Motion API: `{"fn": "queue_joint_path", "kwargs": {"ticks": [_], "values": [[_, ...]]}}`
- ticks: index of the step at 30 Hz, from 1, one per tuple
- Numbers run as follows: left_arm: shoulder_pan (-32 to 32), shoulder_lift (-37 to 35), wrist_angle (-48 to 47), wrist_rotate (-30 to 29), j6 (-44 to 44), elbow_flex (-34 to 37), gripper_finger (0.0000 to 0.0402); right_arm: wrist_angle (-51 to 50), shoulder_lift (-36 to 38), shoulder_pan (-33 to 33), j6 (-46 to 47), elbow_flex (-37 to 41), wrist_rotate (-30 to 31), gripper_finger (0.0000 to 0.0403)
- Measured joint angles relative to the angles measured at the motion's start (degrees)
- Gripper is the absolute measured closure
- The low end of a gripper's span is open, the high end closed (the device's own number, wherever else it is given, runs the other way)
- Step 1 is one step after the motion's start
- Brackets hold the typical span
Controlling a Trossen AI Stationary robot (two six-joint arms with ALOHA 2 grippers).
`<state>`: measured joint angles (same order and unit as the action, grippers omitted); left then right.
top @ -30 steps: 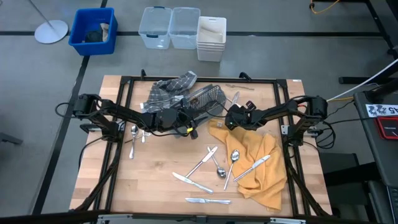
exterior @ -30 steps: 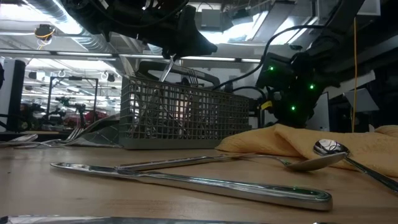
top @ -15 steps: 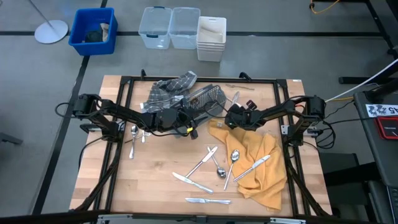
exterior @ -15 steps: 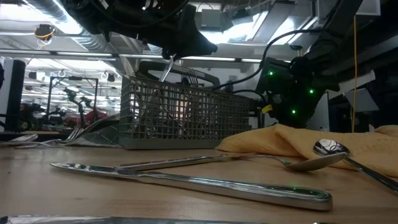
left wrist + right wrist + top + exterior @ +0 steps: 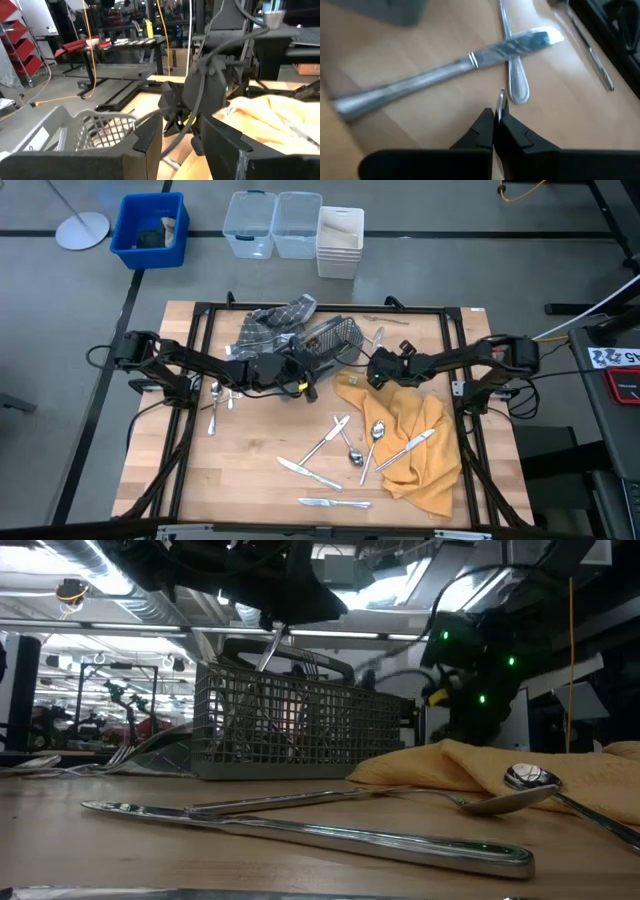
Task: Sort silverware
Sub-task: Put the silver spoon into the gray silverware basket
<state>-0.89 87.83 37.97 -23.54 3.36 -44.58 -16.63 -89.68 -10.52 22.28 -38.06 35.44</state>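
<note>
- The wooden table [image 5: 250,480] is basically split: loose silverware [image 5: 340,450] is scattered over the near half, some on bare wood, some on the yellow cloth [image 5: 420,450], so most of the sorting looks not yet done.
- A couple more pieces lie off by the left edge [image 5: 214,402], well apart from the main scatter.
- The yellow cloth is crumpled on the right side with a spoon [image 5: 530,780] resting against its edge.
- The grey mesh caddy [image 5: 300,730] sits at the far middle, next to a checked towel [image 5: 275,320], within reach of both arms, which makes sense as the drop-off point.
- The left gripper [image 5: 300,370] hangs right over the caddy with a slim utensil handle [image 5: 270,650] poking up out of the basket below it. It's not feeding a piece in. Its fingers are parted with nothing between them.
- The right gripper [image 5: 495,125] is near the caddy's right end, above a knife [image 5: 445,75] and another piece [image 5: 515,80] crossed on the wood. Its fingers are pressed together on a thin sliver of metal [image 5: 501,100], probably held by its end so it can be dropped in cleanly.
</note>
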Motion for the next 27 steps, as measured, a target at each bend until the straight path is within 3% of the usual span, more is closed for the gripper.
{"fn": "queue_joint_path", "kwargs": {"ticks": [9, 19, 23, 27], "values": [[-0.3, -7.1, -5.9, 0.0, -0.6, 0.0, 0.0281, -3.8, 13.5, 0.1, 0.0, 0.0, -3.2, 0.0395], [-0.6, -19.0, -26.9, -0.1, -6.8, 0.0, 0.0281, -3.1, 31.0, 0.1, -0.1, -0.1, -8.1, 0.0393], [-0.6, -22.1, -33.7, -0.1, -10.0, 0.0, 0.0281, 2.8, 36.0, 0.4, -1.1, -0.1, -9.2, 0.039], [-0.6, -23.5, -37.6, -0.1, -11.8, 0.0, 0.0281, 14.9, 37.6, 0.4, -5.3, -0.1, -15.1, 0.0392]]}}
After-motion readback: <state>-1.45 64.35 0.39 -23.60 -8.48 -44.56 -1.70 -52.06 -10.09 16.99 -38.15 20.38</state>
